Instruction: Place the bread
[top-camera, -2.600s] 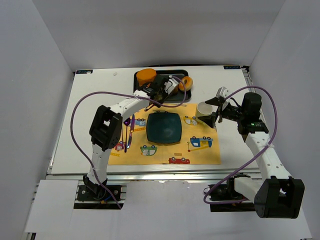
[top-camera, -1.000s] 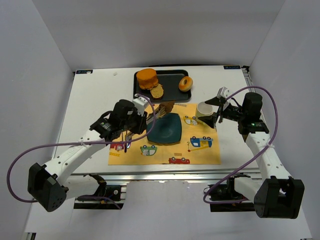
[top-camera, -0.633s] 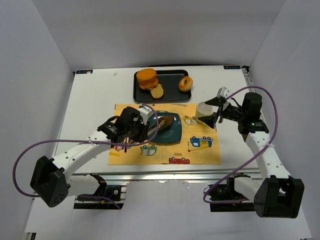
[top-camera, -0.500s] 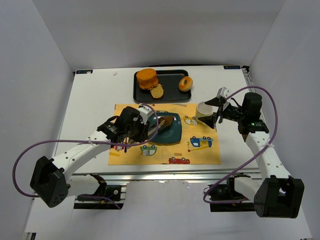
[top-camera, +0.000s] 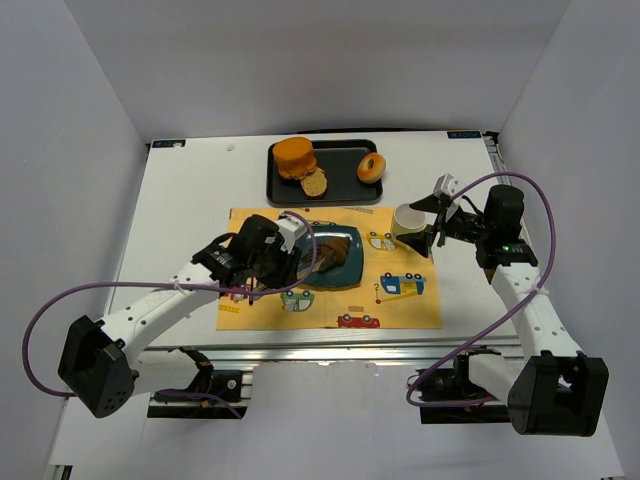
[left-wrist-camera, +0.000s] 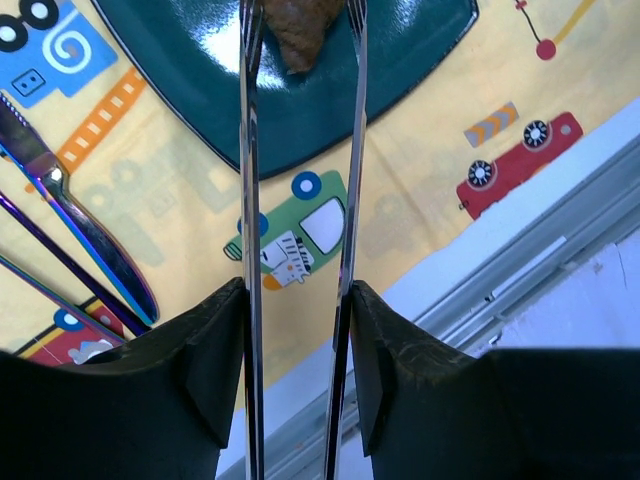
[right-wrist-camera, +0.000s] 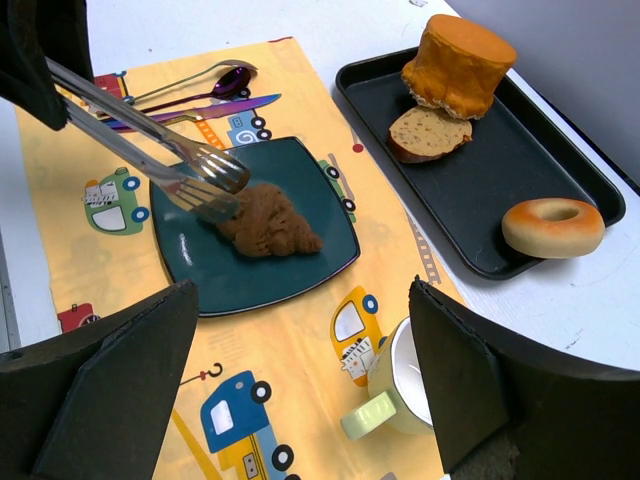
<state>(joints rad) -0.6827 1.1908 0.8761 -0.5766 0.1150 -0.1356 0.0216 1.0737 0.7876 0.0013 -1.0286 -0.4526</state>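
The bread (top-camera: 336, 250), a brown croissant-like piece, lies on the teal plate (top-camera: 345, 276). It also shows in the left wrist view (left-wrist-camera: 300, 30) and the right wrist view (right-wrist-camera: 265, 222). My left gripper (top-camera: 275, 258) (left-wrist-camera: 297, 300) holds metal tongs (top-camera: 305, 258) (left-wrist-camera: 250, 150). The tong tips (right-wrist-camera: 215, 185) are spread apart and straddle the bread's left end. My right gripper (top-camera: 435, 218) (right-wrist-camera: 300, 290) is open and empty, beside a pale green mug (top-camera: 408, 220) (right-wrist-camera: 415, 385).
The plate (right-wrist-camera: 270, 285) sits on a yellow car-print placemat (top-camera: 400, 300). A black tray (top-camera: 345, 187) (right-wrist-camera: 480, 190) at the back holds an orange loaf (top-camera: 294, 155), a bread slice (top-camera: 314, 182) and a donut (top-camera: 371, 166). Purple cutlery (left-wrist-camera: 90, 240) (right-wrist-camera: 200, 100) lies left of the plate.
My left arm carried the bread in the tongs from the tray down to the plate. The bread now rests on the plate and the tongs have drawn back slightly. The right arm is still.
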